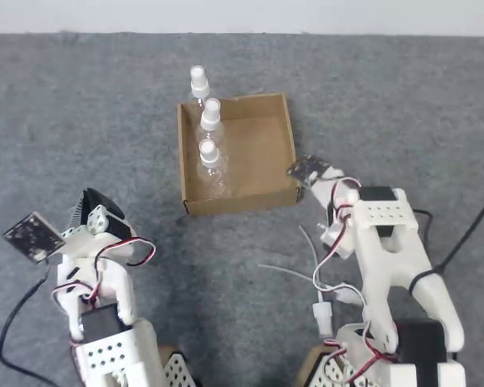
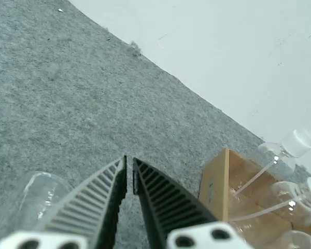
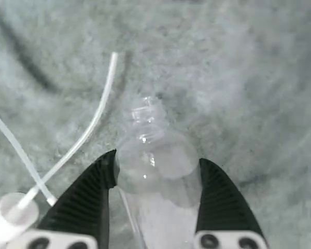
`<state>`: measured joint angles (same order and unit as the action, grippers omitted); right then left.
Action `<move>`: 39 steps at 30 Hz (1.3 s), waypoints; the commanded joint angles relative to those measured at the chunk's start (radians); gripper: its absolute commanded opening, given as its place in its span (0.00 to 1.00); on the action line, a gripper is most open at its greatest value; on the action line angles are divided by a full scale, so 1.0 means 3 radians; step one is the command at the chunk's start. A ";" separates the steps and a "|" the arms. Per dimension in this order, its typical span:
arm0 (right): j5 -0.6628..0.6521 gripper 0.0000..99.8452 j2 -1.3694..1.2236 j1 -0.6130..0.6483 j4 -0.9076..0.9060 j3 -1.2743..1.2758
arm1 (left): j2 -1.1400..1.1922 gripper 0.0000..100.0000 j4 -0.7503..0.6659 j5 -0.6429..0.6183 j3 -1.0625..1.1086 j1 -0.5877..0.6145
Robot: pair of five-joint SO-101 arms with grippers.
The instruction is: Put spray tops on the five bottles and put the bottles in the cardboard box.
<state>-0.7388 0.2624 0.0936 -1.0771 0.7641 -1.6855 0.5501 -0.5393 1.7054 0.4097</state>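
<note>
Left end effector [image 2: 128,170] hanging over grey worktop [image 2: 52,93], fingers nearly together, gripping nothing. Clear bottle [image 2: 33,199] sitting just beside it. Cardboard box [image 1: 262,145] sitting mid-worktop, three capped bottles [image 1: 211,121] standing along its left wall. Right end effector [image 3: 158,160] pinching open bottle [image 3: 150,140] at shoulder, below threaded neck. Loose spray top [image 3: 13,215] lying near, thin tube trailing. Open bottle likely handling light, slick, thin-walled, denting under hard squeeze; stiffer shoulder looking like safest hold.

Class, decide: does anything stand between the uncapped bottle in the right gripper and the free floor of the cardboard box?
Nothing visible does. The uncapped bottle in the right gripper is near the right front corner of the cardboard box; the three capped bottles stand along its left wall, off that path.
</note>
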 commanded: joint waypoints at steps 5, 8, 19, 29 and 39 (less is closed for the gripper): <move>0.0609 0.06 0.0176 -0.0003 -0.0545 -0.0747 | -0.0036 0.01 -0.0061 0.0031 -0.0043 0.0005; 0.0885 0.06 0.0176 -0.0003 -0.0555 -0.0880 | -0.0036 0.01 -0.0061 0.0031 -0.0043 0.0005; 0.1908 0.06 0.0176 -0.0003 -0.0524 -0.1038 | -0.0041 0.01 -0.0061 0.0031 -0.0043 0.0000; 0.2087 0.06 0.0176 -0.0038 -0.0611 -0.0992 | -0.0041 0.01 -0.0061 0.0031 -0.0043 0.0000; 0.2087 0.06 0.0795 -0.0043 -0.0524 -0.0614 | -0.0046 0.01 -0.0061 0.0031 -0.0043 0.0000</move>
<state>-0.1266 0.3575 0.0936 -1.2520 0.5493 -1.6855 0.5501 -0.5393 1.7054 0.4097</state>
